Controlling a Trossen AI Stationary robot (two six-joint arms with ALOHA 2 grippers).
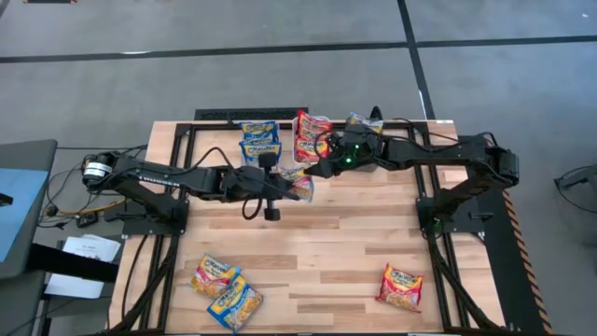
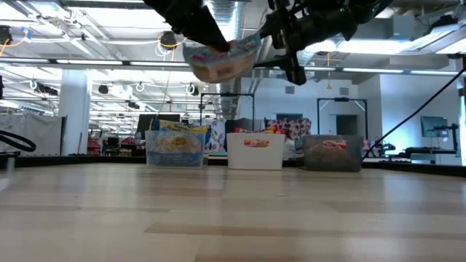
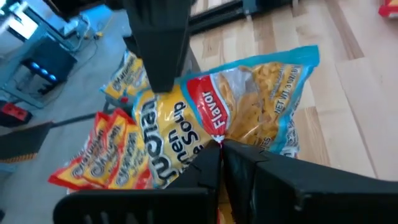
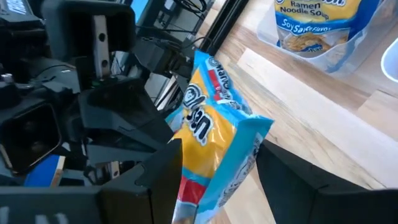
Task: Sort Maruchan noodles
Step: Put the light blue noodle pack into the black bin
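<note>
Both arms reach in level over the back middle of the table, meeting above it. The left gripper has its fingers pinched tight on a blue-and-yellow noodle packet, held in the air. The right gripper straddles the same packet with its fingers spread wide, not clamping. From table height 3 bins show behind; from above, 3 packets lie along the near edge.
</note>
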